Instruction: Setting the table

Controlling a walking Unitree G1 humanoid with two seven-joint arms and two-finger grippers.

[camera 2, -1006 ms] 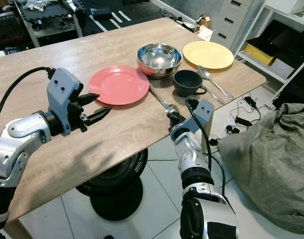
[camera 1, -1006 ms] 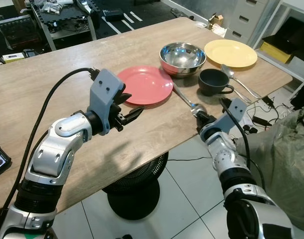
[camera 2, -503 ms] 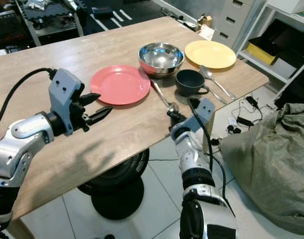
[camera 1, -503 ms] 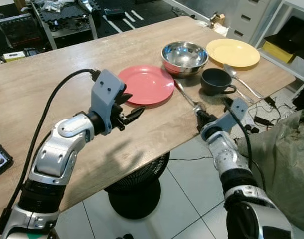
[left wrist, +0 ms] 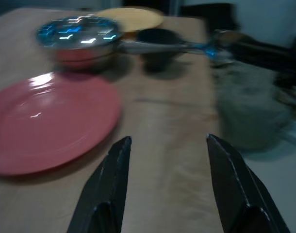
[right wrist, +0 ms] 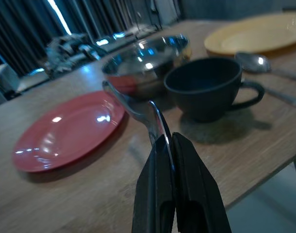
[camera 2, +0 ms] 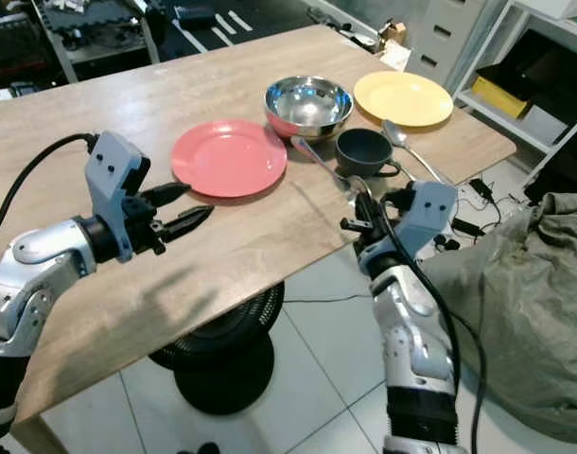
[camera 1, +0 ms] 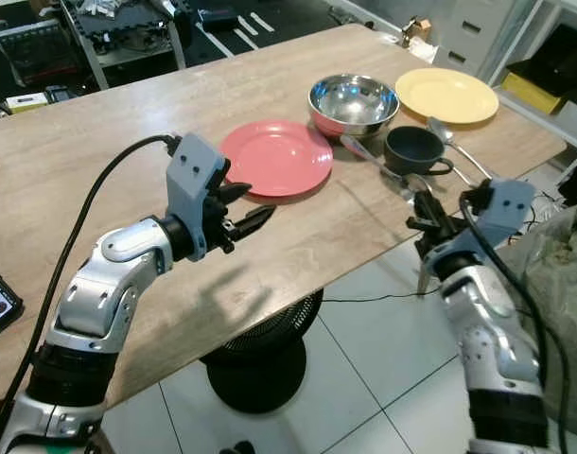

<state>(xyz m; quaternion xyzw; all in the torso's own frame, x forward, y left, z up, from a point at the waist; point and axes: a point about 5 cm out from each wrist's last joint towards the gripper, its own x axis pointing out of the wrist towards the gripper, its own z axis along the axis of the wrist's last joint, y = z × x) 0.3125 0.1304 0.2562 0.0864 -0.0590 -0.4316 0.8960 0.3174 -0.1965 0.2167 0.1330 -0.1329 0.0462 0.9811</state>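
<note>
Right wrist view shows the right gripper (right wrist: 168, 145) with its two black fingers pressed together on the bowl end of a long polished steel spoon (right wrist: 133, 108), whose handle points away toward the round stainless steel bowl (right wrist: 145, 63). From the head camera, the spoon (camera 2: 328, 163) is lifted off the wooden table (camera 2: 222, 246) near its right edge, slanting over the space between the flat round red plate (camera 2: 229, 157) and the dark round mug (camera 2: 362, 151).

The spoon looks light and rigid, but its smooth metal is probably slippery and long enough to swing in a narrow pinch. A hold on the bowl end, as here, leaves it free to pivot, so a grip nearer the middle would likely be steadier.

A second steel spoon (camera 2: 399, 142) lies right of the mug, near the round yellow plate (camera 2: 402, 97) at the far right.

The left gripper (camera 2: 175, 216) hovers above the table, near and left of the red plate, its fingers moderately apart and holding nothing.
</note>
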